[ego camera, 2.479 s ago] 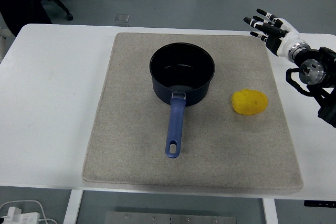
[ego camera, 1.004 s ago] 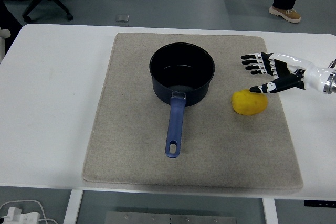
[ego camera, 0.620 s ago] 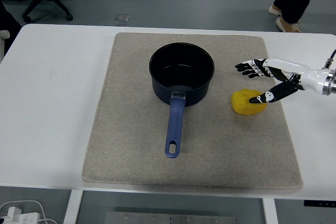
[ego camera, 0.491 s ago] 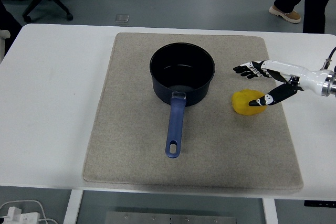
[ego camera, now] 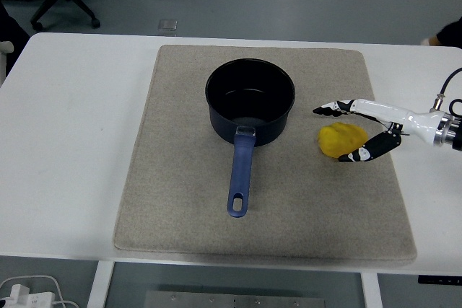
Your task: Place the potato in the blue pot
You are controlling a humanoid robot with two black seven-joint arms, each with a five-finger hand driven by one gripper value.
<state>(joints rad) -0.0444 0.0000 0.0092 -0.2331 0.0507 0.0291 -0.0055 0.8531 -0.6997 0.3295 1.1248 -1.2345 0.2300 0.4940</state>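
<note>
One hand (ego camera: 345,133) at work, the right, reaching in low with fingers (ego camera: 328,109) spread wide around the potato (ego camera: 341,139): fingers past its far side, thumb (ego camera: 359,154) at its near side, not yet closed. Potato sits on the grey mat (ego camera: 180,214), just right of the blue pot (ego camera: 250,101) (pot empty, handle pointing toward the tabletop's (ego camera: 65,142) near edge). Step in hand: the grasp. Next likely calls for closing on the potato, lifting clear of the rim, carrying left over the pot.
</note>
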